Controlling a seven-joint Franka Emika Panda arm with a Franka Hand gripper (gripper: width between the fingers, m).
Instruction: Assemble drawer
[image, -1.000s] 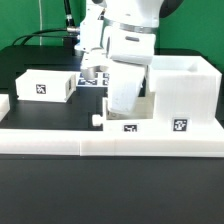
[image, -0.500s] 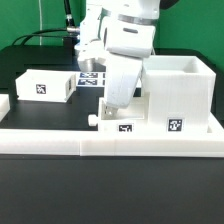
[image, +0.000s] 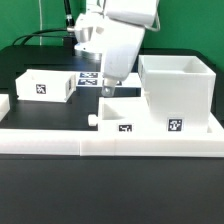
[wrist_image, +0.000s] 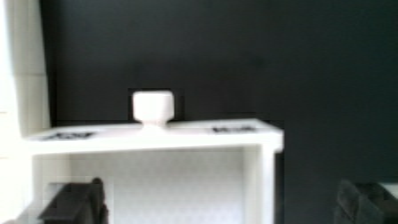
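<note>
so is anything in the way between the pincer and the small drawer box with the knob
Nothing visible. The open pincer hangs above the small drawer box, and the wrist view shows a clear gap down to its knob. The large shell stands beside the box on the exterior view's right, not between them.

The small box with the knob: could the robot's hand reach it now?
Probably yes: the hand hangs open right above the box, nothing between them; the big shell stands close beside.

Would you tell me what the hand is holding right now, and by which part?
Nothing is held: the hand hangs open above the small drawer box, fingers spread wide.
</note>
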